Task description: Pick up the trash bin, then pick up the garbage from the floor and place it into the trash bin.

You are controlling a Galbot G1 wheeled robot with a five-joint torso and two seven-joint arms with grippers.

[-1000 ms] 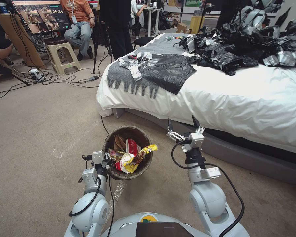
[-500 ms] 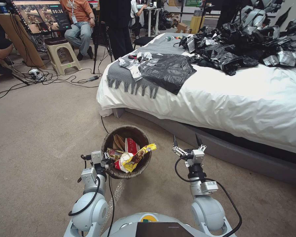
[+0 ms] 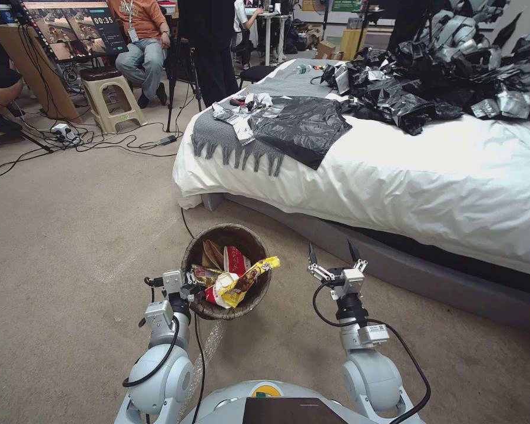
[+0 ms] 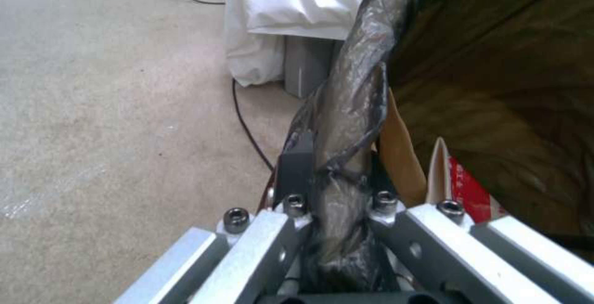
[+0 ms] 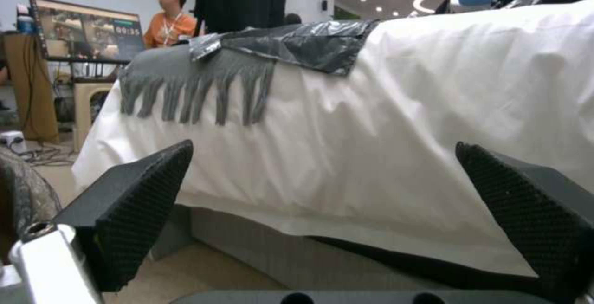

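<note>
Trash bin (image 3: pixel 227 272) sits over the carpet (image 3: pixel 70 235) beside the bed (image 3: pixel 394 176), close in front of the robot and to the left of centre in the head view. A brown bag lines it and folds over the rim. Left tool (image 3: pixel 189 291) is clamped on the near left rim; the left wrist view shows the bagged rim (image 4: pixel 346 123) pinched between its fingers (image 4: pixel 294 167). Whether the bin rests on the carpet or is lifted cannot be told.

Garbage (image 3: pixel 232 277) lies inside the bin: brown paper, a red and white wrapper, and a yellow snack wrapper (image 3: pixel 248 281) that sticks out over the right rim.

Right tool (image 3: pixel 331 255) hangs in the air to the right of the bin, apart from it, pointing toward the bed side. Its fingers (image 5: pixel 133 211) are spread wide with nothing between them.

A grey fringed blanket (image 3: pixel 229 138) and a flat black plastic bag (image 3: pixel 300 126) lie on the bed.
</note>
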